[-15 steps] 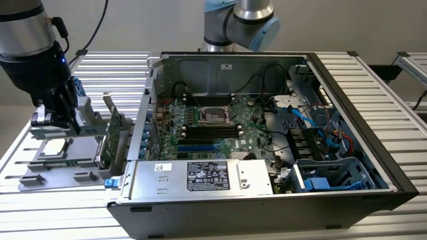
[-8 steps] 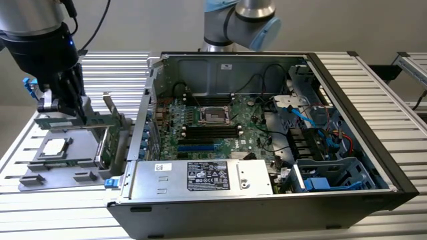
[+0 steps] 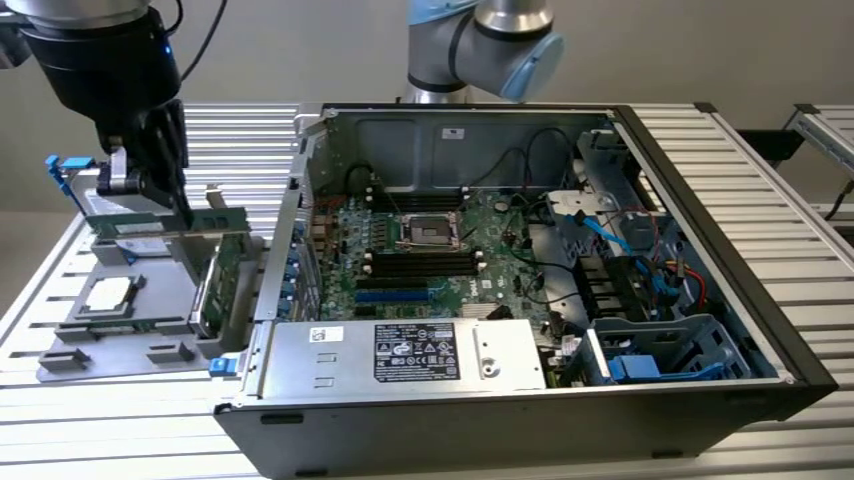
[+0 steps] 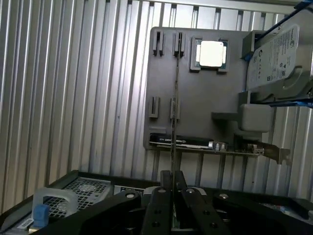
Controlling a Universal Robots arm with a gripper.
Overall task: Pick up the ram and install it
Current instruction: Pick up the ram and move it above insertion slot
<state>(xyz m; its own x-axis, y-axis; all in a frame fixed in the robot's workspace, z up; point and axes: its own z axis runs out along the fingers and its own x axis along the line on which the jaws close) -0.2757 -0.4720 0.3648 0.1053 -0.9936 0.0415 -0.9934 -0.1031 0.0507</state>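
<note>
**Position.** The hand [image 4: 172, 178] is pressed together on the ram [image 4: 174, 107], pinching its two flat faces near the middle. The stick is seen edge-on in the wrist view, a thin dark line running out from the fingertips over the grey parts tray [image 4: 195, 93]. In the exterior view the hand [image 3: 170, 195] hangs above that tray, at the exterior view's left of the open computer case [image 3: 534, 425] and well apart from the motherboard's black slots [image 3: 424, 262].

**Handling, judged.** The ram is probably light and stiff along its length, but thin and fragile. It should resist little against twisting, and its chips and contact edge are best left untouched. A hold on the flat faces is the sound one, though gripping near the middle leaves a shorter unsupported span on each side that could swing or tilt. The board faces look smooth, so slipping is possible.

**Materials and shapes.**
- The tray is matt grey plastic with moulded upright holders.
- A square silver processor [image 4: 211, 53] with a bright, flat lid sits in one recess.
- A green expansion card [image 4: 195, 143] with a bent metal bracket stands along one edge.
- A metal-cased hard drive [image 4: 279, 54] lies in a blue-trimmed carrier.
- The bench [image 4: 73, 73] is ribbed aluminium — hard, slatted and reflective.
- The case is black sheet steel, with cables loose inside.
</note>
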